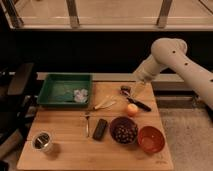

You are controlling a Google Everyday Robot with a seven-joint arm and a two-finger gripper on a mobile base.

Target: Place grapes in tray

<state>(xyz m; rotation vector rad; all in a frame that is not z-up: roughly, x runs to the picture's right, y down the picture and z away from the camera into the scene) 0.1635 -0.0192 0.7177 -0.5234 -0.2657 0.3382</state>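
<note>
Grapes (pixel 124 133) sit as a dark cluster inside the purple bowl (pixel 114 125) at the front right of the wooden table (pixel 65 150), well apart from the green tray (pixel 50 87), which stands at the back left corner. From my seat I see something small and pale (pixel 80 95) lying in the tray's right half; I cannot make out what it is. Just beside the purple bowl, on its right, stands a red-orange bowl (pixel 151 140); the two look close enough to touch, though I cannot be sure they do. An orange fruit (pixel 131 109) rests just behind the purple bowl. The white arm (pixel 175 57) comes in from the right and slopes down toward the back of the table, and the gripper (pixel 130 91) hangs well above the boards behind the orange fruit, away from the grapes and to the right of the tray. I cannot tell whether it is open or closed, nor whether it holds anything. A black-handled utensil (pixel 141 105) lies slantwise below it. Near the middle of the table I see a pale yellowish utensil (pixel 105 103), a fork (pixel 87 124) and a flat black block (pixel 100 129) side by side. A metal cup (pixel 42 142) stands at the front left corner.
</note>
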